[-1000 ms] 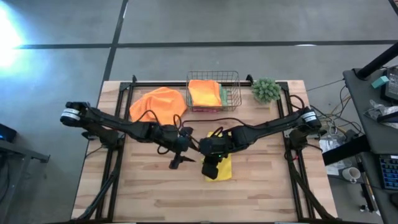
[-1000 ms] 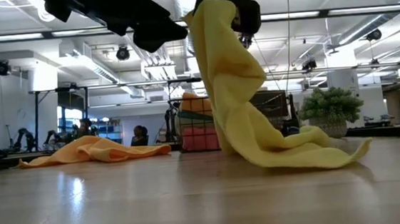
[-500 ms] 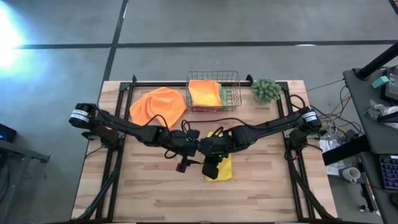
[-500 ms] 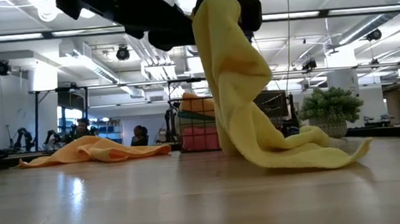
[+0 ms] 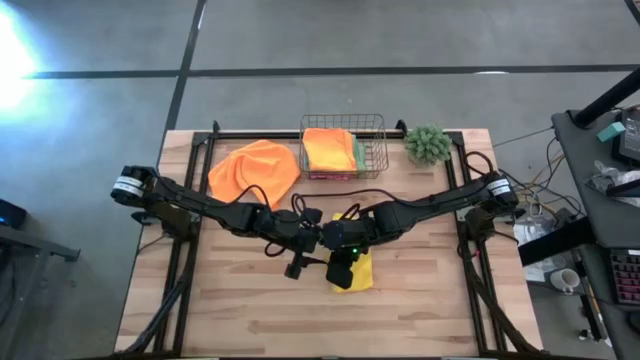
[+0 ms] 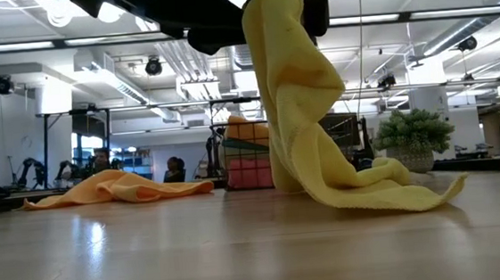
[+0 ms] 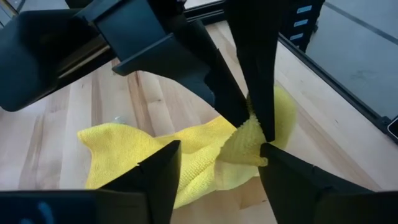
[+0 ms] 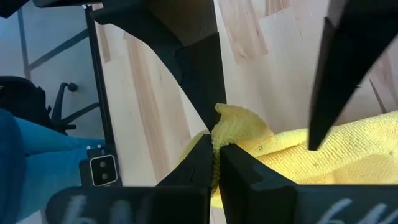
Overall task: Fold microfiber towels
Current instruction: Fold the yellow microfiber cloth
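My right gripper (image 8: 214, 163) has its jaws pinching the yellow towel (image 6: 322, 152), lifted mid-worktop; my left gripper (image 7: 217, 163), jaws spread, straddles a corner. Folded towels (image 5: 330, 150) fill the wire basket (image 5: 378, 150); the orange towel (image 5: 255, 170) lies unfolded behind.

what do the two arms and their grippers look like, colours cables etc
Both arms are dark, near black, built of slim jointed links, with pale silver-grey collars at the shoulder joints by the table's side rails. Thin black cables loop loosely along them. The left gripper and right gripper each have two flat, wedge-shaped matte black fingers. No markings are legible.
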